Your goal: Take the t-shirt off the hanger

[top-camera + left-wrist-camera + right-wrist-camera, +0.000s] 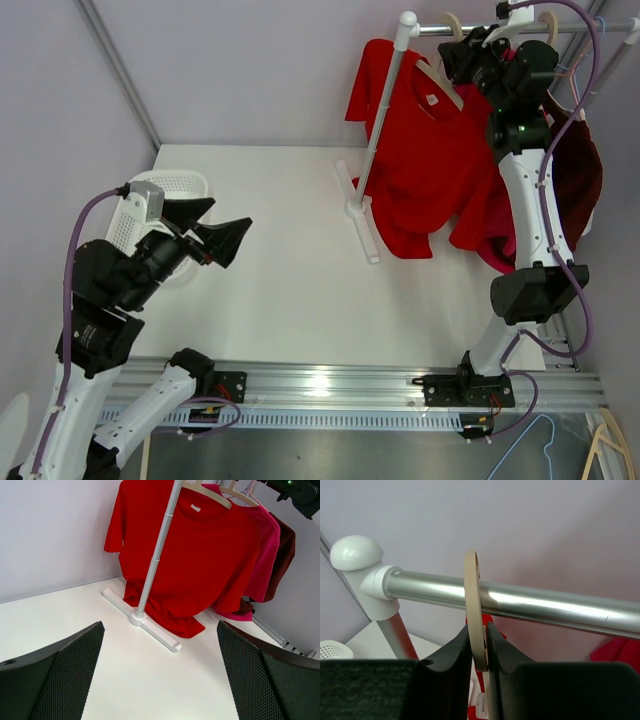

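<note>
Your right arm stretches up, right gripper pinched on the beige wooden hanger hook at the silver metal rail, red t-shirt below it. Left arm bent low, left gripper wide.

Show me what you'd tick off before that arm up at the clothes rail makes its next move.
1. Right tool pinching the hanger hook from both sides: ok.
2. Hook looped over the metal rail: ok.
3. Red t-shirt hanging on that hanger: ok.
4. Left tool open, well away from the rail: ok.
5. Grip firm enough to lift the hanger: cannot tell.
</note>
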Motion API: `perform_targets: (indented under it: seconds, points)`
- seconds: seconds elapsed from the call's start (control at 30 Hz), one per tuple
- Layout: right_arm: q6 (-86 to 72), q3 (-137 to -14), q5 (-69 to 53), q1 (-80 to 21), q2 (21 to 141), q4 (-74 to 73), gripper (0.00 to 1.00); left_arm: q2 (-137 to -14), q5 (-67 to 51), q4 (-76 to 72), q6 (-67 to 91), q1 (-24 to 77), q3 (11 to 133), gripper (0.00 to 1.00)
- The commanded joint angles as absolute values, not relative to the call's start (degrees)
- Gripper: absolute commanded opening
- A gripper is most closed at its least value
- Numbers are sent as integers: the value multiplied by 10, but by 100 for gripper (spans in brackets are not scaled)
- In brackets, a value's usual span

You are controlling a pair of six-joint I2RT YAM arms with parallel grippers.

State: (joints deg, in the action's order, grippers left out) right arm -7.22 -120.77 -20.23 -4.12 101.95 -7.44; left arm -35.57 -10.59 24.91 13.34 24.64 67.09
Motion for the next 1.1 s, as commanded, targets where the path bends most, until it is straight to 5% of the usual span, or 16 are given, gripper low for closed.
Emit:
perform_targets:
  seconds: [0.0,0.3,0.6,0.63,0.67,0.73,0.9,1.07]
  points:
    - [-63,-1207,-238,-39,1011,-11,20,-360,-96,239,119,250,668,100]
    - [-60,-1198,-258,-39,991,23,0,-365,-98,236,118,250,669,100]
    - [-55,-1194,-258,-38,983,8,0,-369,-102,237,120,250,667,100]
    - [-55,-1194,-258,-39,983,5,2,-369,-102,236,120,250,667,100]
    - [-55,-1192,-251,-39,983,3,28,-370,-102,237,120,250,667,100]
    - [-54,-1191,-243,-39,984,2,44,-369,-104,237,120,250,666,100]
    - [-45,-1181,-240,-39,983,2,46,-369,-104,238,121,250,667,99]
    - [-36,-1162,-236,-39,978,2,37,-367,-103,237,121,250,666,100]
